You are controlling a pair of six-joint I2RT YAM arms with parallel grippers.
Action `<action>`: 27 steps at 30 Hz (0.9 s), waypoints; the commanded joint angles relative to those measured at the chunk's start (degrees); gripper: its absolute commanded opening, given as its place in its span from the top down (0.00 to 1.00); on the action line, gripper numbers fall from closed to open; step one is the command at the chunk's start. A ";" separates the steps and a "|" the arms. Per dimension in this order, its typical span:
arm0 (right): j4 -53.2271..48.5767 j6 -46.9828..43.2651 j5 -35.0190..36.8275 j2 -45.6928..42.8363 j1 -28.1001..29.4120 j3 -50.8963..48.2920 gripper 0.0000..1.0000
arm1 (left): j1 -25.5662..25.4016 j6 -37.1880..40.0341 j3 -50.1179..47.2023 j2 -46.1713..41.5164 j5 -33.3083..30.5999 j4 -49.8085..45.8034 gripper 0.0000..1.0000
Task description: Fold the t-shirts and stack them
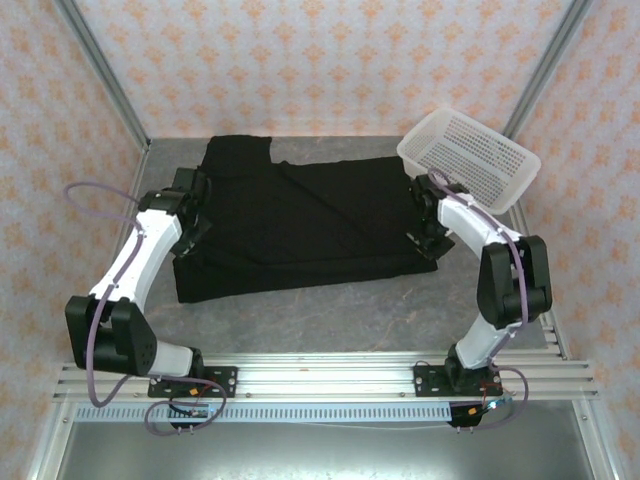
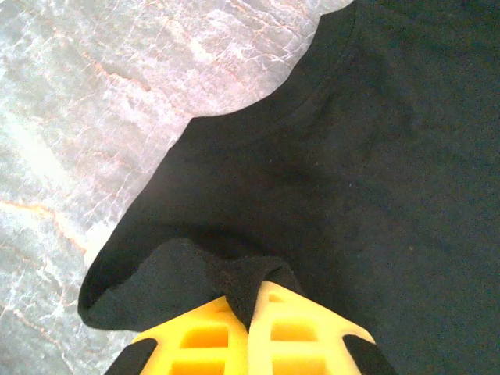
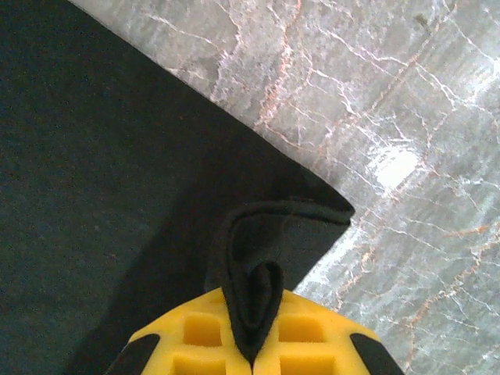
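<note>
The left gripper (image 2: pixel 250 303) is clamped on black cloth: its two yellow fingers (image 2: pixel 199 336) stand together with a pinch of the t-shirt (image 2: pixel 351 180) squeezed up between them. From that pinch the fabric runs away flat, and its curved neckline edge lies on the marbled grey table (image 2: pixel 70 117). The right gripper (image 3: pixel 254 312) is likewise closed on the t-shirt, with a doubled-over corner of cloth bunched between its yellow fingers (image 3: pixel 312 336). The rest of the shirt spreads out flat to one side of it.

From above, the t-shirt lies spread across the middle of the table, showing plain black. The left gripper sits at the shirt's left edge and the right gripper at its right edge. A sleeve juts out from the shirt's far-left corner. A white perforated basket (image 1: pixel 470 155) stands at an angle just beyond the shirt's far-right corner, close to the right arm's wrist.
</note>
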 commanded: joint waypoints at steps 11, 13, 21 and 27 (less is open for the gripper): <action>-0.21 1.06 5.06 6.74 0.25 7.39 1.00 | 1.17 8.74 7.08 7.34 -3.58 5.73 1.00; -0.30 1.30 5.39 7.73 0.23 8.07 1.00 | 1.28 9.37 7.70 8.23 -3.58 6.02 1.00; 0.88 2.03 5.48 10.02 0.18 9.92 1.00 | 1.46 11.77 10.49 12.48 -3.81 6.66 1.00; 1.24 1.51 5.83 12.32 0.24 12.15 1.00 | 1.49 13.37 12.20 16.01 -4.45 6.60 1.00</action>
